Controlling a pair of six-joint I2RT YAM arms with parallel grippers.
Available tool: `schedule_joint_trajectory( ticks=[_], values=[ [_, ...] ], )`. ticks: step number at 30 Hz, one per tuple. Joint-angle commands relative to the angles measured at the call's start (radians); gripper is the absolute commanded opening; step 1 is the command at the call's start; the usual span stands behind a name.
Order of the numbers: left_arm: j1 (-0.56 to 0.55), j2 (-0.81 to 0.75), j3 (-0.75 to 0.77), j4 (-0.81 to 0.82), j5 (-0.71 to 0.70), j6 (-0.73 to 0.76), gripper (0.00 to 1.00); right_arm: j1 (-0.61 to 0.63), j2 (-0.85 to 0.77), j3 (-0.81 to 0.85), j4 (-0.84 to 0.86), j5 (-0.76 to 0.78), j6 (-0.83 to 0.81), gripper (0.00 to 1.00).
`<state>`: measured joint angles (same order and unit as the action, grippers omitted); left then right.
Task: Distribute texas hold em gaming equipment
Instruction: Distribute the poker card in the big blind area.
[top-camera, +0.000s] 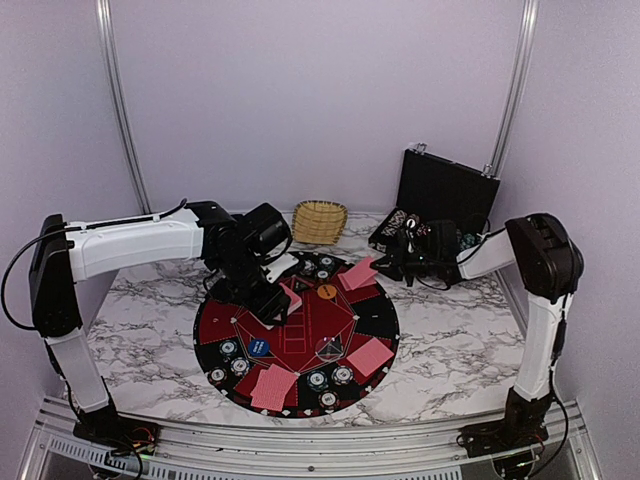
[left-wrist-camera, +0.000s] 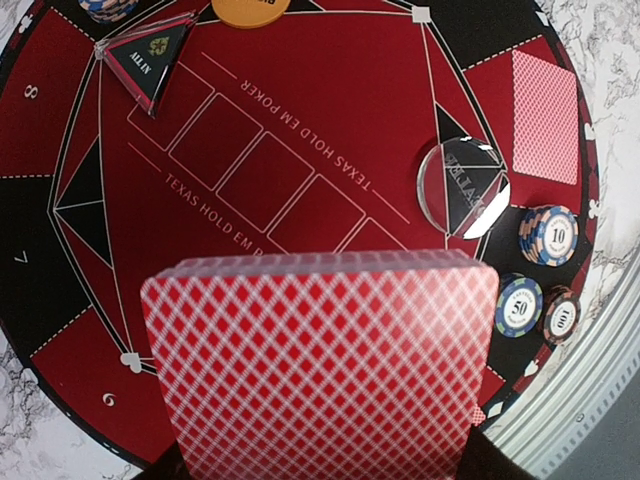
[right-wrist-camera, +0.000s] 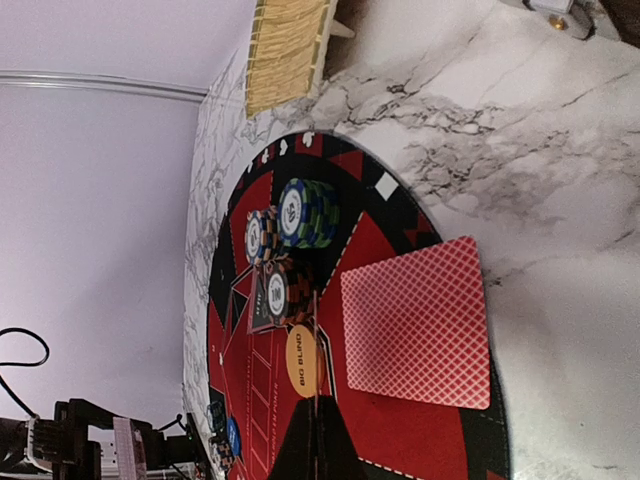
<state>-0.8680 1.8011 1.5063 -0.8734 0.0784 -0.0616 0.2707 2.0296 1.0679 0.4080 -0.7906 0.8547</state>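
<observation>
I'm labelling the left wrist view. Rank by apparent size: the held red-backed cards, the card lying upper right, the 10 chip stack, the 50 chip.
1. held cards, inflated by nearness to the camera
2. lying card
3. 10 chip stack and 50 chip: alike, unranked

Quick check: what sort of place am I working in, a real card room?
Probably not. It looks like an enclosed robot test cell staged for poker: plain lilac walls, metal frame posts, a marble-pattern table and a round Texas Hold'em mat.
</observation>
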Motion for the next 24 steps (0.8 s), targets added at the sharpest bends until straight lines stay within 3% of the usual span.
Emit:
schedule_joint_trajectory(
  ticks=[1, 4, 12, 18, 24],
  values=[
    [0.008, -0.001, 0.021, -0.021, 0.003, 0.013, 0.49, 0.000, 0.039, 0.054, -0.038, 0.027, -0.045, 0.00],
    [0.011, -0.003, 0.016, -0.021, 0.004, 0.013, 0.49, -0.001, 0.050, 0.052, -0.046, 0.026, -0.055, 0.00],
    [0.014, 0.000, 0.012, -0.021, 0.009, 0.015, 0.49, 0.019, 0.048, 0.046, -0.093, 0.050, -0.096, 0.12],
    [0.017, -0.004, 0.007, -0.019, 0.011, 0.013, 0.49, 0.037, 0.038, 0.077, -0.209, 0.134, -0.174, 0.25],
    [0.016, -0.008, 0.002, -0.019, 0.010, 0.012, 0.49, 0.066, 0.011, 0.121, -0.360, 0.266, -0.279, 0.30]
  ],
)
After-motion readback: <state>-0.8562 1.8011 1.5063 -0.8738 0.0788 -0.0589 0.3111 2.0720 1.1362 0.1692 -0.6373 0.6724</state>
